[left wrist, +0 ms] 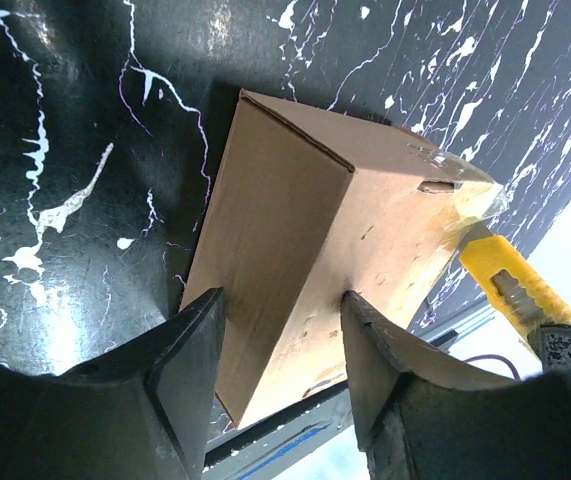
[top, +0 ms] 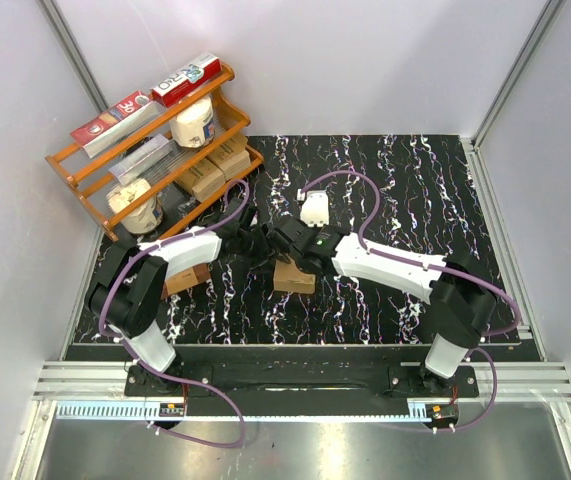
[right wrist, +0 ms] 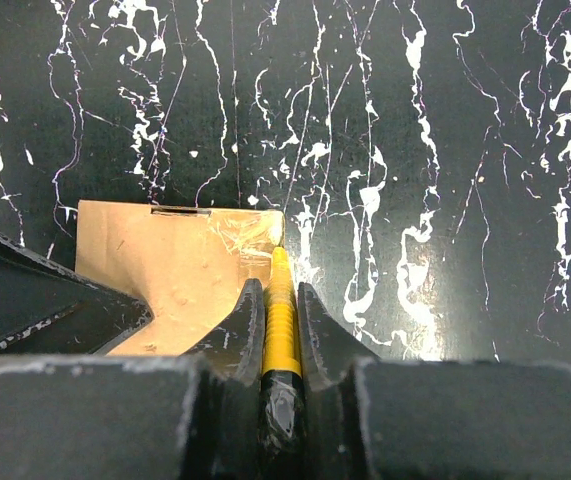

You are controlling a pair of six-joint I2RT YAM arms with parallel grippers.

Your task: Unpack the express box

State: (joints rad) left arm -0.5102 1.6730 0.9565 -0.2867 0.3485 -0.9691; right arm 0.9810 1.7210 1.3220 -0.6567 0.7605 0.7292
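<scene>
Express box (top: 293, 277) sits mid-tabletop (top: 415, 180). Right pincer (right wrist: 280, 292), clenched on a yellow knife (left wrist: 507, 282), meets the box's taped edge. Left pincer (left wrist: 280, 298) grips the box. Another carton (top: 185, 278) lies left of the box, a wooden rack (top: 155, 150) behind-left.

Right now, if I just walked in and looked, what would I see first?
First you'd see the yellow knife pinched in the right claw. Its tip is at the taped corner of the express box, in the middle of the black marbled table. The left claw is right up against that box from the other side, and an orange rack stands at the far back left.
</scene>
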